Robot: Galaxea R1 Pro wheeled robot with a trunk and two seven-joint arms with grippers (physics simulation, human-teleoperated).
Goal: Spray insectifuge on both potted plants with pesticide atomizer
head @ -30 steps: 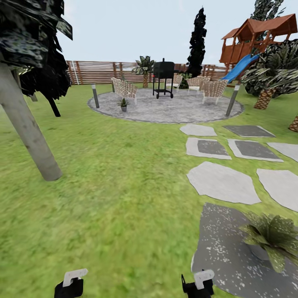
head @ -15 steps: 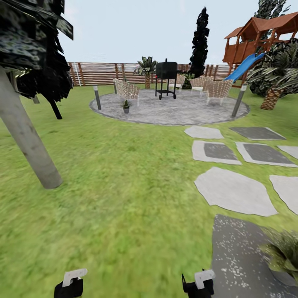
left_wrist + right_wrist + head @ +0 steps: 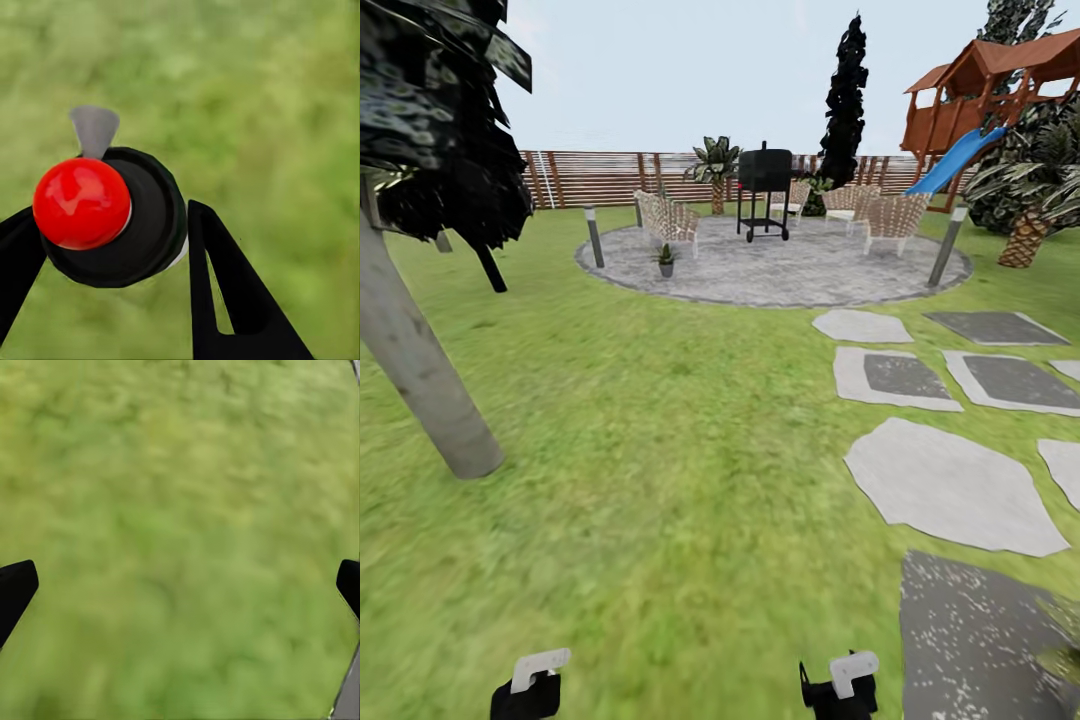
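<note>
The left gripper (image 3: 112, 247) is clamped on the atomizer (image 3: 112, 217) above the lawn (image 3: 660, 450), the right gripper (image 3: 180, 585) has its fingers wide apart, and one potted plant (image 3: 666, 260) stands on the patio (image 3: 780, 270) beside a chair (image 3: 668, 220).

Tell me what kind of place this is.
Looks like a backyard garden: green lawn with grey stepping stones, a round paved patio holding a black grill and wicker chairs, a slatted wooden fence and a playset with a blue slide.
</note>
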